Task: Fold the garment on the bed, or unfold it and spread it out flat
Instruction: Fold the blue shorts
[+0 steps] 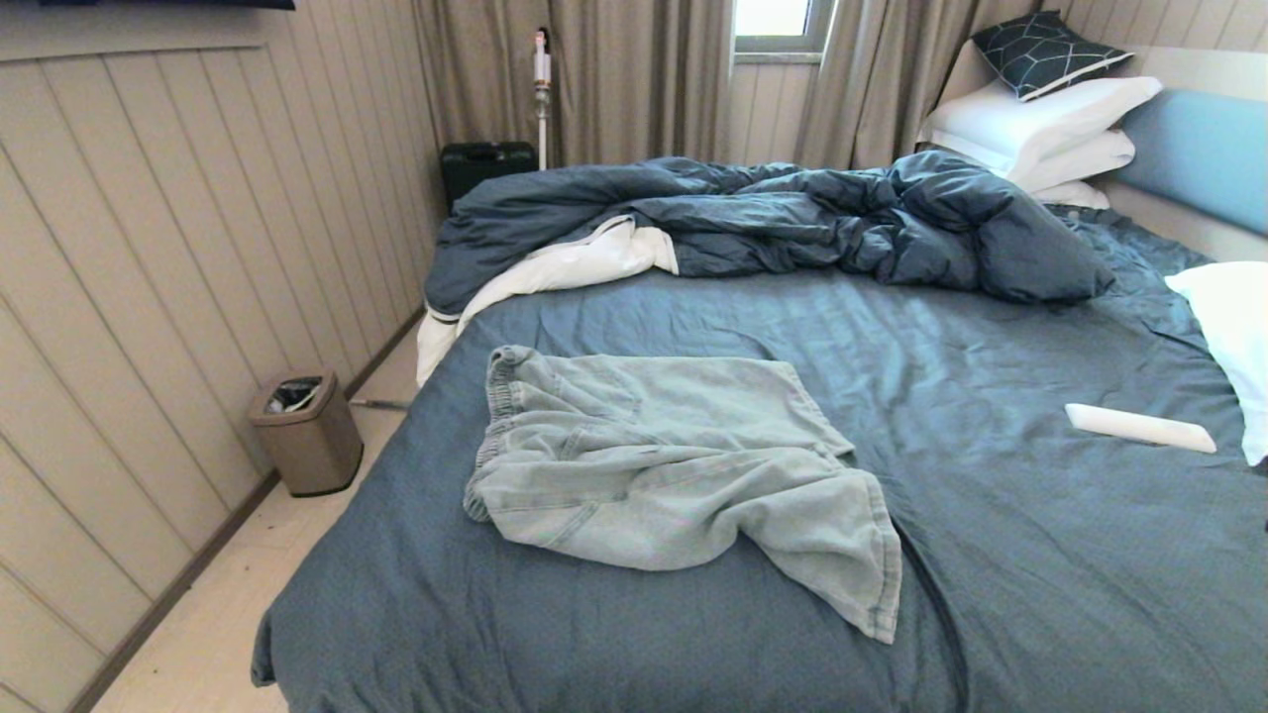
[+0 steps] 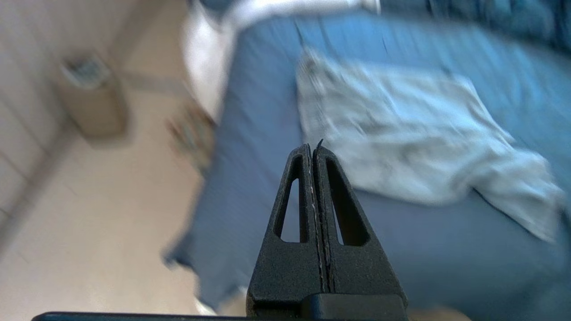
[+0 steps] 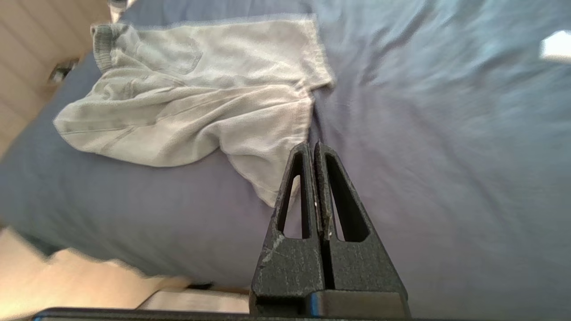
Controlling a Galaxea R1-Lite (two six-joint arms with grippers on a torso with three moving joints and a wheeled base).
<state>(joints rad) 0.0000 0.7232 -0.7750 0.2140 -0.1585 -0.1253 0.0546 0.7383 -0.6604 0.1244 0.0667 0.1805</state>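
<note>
From the head, we see the shorts (image 1: 664,465) lying rumpled on the near-left part of the bed (image 1: 1040,555). Their gathered waistband (image 1: 495,396) faces left, toward the bed's edge. One leg lies fairly flat on the far side; the other is creased and trails toward the near right, its hem the nearest point. A bunched duvet (image 1: 792,223) fills the far end of the bed, white lining showing at its left. Pillows (image 1: 1050,124) are stacked at the far right, and a slim white object (image 1: 1139,428) rests on the sheet to the right, well apart from the shorts. A bin (image 1: 307,431) stands on the floor to the left. Neither arm shows here.

In the left wrist view, our left gripper (image 2: 314,147) has its fingers pressed together, holding nothing. It hangs above the bed's near-left part, apart from the shorts (image 2: 401,156); the bin (image 2: 91,96) shows blurred beyond.

In the right wrist view, our right gripper (image 3: 312,147) also has its fingers pressed together and empty. It hangs over the sheet, with the trailing leg of the shorts (image 3: 196,111) just beside its tips in the picture.
</note>
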